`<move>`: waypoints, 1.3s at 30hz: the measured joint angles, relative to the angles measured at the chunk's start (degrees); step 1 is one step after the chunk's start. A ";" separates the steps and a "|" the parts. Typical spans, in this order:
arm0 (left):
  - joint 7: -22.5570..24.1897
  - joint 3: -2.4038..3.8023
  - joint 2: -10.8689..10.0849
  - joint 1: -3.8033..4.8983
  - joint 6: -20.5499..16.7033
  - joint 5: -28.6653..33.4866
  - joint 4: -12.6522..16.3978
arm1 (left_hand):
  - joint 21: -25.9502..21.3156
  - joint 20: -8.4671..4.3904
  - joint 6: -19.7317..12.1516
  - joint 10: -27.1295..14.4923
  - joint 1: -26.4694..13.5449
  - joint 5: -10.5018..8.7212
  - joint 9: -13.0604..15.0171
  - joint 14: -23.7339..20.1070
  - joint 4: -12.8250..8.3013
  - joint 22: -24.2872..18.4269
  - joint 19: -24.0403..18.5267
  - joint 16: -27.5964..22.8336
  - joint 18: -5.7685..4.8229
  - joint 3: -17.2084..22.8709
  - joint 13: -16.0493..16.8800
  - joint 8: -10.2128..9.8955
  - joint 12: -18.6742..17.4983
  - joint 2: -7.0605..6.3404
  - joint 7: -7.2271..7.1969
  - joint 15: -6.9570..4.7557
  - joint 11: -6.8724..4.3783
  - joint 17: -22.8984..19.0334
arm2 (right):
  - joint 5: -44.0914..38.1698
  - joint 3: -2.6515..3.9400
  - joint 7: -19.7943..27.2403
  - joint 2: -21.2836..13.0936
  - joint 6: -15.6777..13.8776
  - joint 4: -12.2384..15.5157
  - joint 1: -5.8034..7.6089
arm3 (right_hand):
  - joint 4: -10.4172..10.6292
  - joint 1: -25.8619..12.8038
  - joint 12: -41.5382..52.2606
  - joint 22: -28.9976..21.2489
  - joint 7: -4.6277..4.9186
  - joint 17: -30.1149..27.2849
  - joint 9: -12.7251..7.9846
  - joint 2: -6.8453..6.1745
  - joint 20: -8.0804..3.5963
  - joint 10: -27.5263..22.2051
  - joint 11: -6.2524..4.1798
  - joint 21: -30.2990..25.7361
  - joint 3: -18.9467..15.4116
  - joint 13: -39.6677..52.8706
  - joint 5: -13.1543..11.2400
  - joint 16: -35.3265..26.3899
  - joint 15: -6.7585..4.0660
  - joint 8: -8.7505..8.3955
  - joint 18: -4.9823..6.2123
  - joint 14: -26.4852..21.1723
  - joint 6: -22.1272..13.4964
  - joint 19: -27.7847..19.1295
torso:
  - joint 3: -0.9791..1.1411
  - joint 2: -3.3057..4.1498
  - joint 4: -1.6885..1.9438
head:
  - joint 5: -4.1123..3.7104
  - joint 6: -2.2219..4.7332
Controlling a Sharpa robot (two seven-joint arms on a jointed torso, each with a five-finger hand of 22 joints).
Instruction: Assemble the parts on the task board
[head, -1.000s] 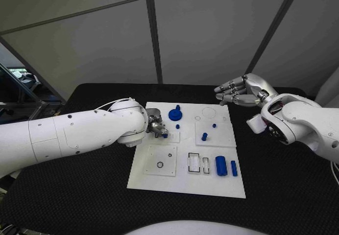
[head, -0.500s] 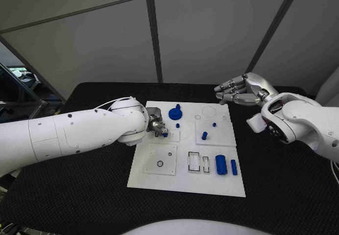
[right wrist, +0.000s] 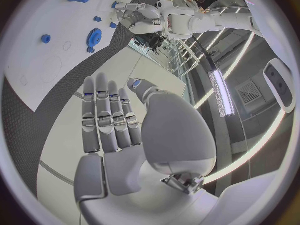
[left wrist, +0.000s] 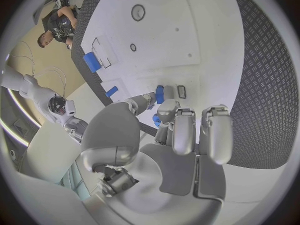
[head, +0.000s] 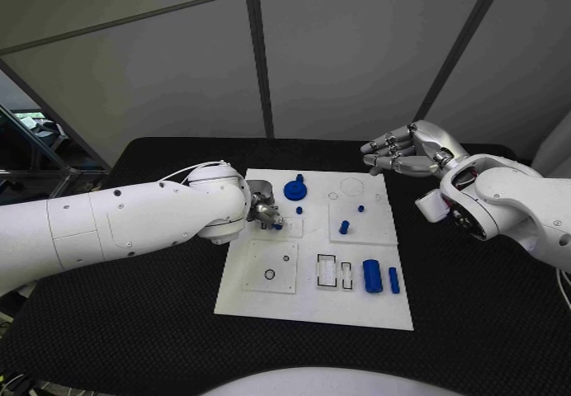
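- Nothing much has shifted since the earlier frames — the left hand [head: 264, 214] still sits at the left edge of the task board [head: 312, 309], the right hand [head: 408, 152] still hangs at the upper right of the frame.
- Nearest, at lower centre, a big blue cylinder [head: 372, 278] lies on the board with a slim blue bar [head: 394, 281] just beside it.
- At mid-frame the left hand pinches a small blue part [left wrist: 159, 94] between thumb and fingertip, above the board's surface; in the left wrist view its other fingers [left wrist: 215, 133] lie side by side.
- Right of it a blue peg [head: 344, 229] stands on the board.
- Further back, a blue gear [head: 295, 193] rests near the board's far edge.
- Farthest, the right hand hovers above the black table [head: 155, 330] beyond the board's far right corner — loosely curled, holding nothing.
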 measured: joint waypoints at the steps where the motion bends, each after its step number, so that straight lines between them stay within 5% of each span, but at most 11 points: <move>1: 0.00 0.00 0.00 0.00 0.10 0.00 0.01 | 0.19 0.00 0.12 0.09 0.00 0.00 -0.02 0.00 0.00 0.00 0.00 0.00 -0.01 0.00 0.00 0.00 0.00 0.00 -0.12 0.00 -0.09 0.00 | 0.00 0.00 -0.02 0.00 0.02 -0.01 0.00 | 0.00 0.00 0.00 0.00 0.00 0.00 0.00 0.00 0.00 0.00 0.00 0.00 0.00 0.00 0.00 0.00 0.00 0.00 0.00 0.00 0.00 0.00 | 0.00 0.00 0.00 | 0.00 0.01; 28: 0.04 0.03 0.48 0.01 1.59 0.09 -0.64 | 0.48 -0.21 1.34 0.57 -2.95 -0.06 -1.83 0.00 -2.44 0.00 0.21 0.00 -0.01 1.49 0.82 -0.09 0.82 0.54 -0.30 0.00 -0.15 0.00 | -0.01 0.00 -0.14 0.17 0.31 -0.05 0.00 | 0.00 -0.23 -0.23 -0.09 0.00 -0.06 0.00 0.23 0.00 0.00 0.00 0.00 0.00 -0.05 0.51 -0.06 0.00 0.02 0.00 0.00 0.00 0.00 | 0.01 0.03 0.01 | -0.13 -0.08; 39: 0.01 -0.04 0.85 -0.02 1.97 0.08 -1.36 | 0.70 -0.20 1.87 0.81 -6.55 0.01 -3.19 0.00 0.46 0.00 0.21 0.00 -0.01 -0.41 1.29 -0.54 1.43 1.11 -0.18 0.00 -0.01 0.00 | -0.01 0.00 -0.26 0.28 0.32 -0.15 0.00 | 0.17 -0.23 -0.23 -0.14 0.00 -0.12 0.00 0.23 0.00 0.00 0.00 -0.20 0.17 -0.11 0.79 -0.21 0.00 0.02 0.00 0.00 0.00 0.00 | 0.01 0.03 0.01 | -0.17 -0.25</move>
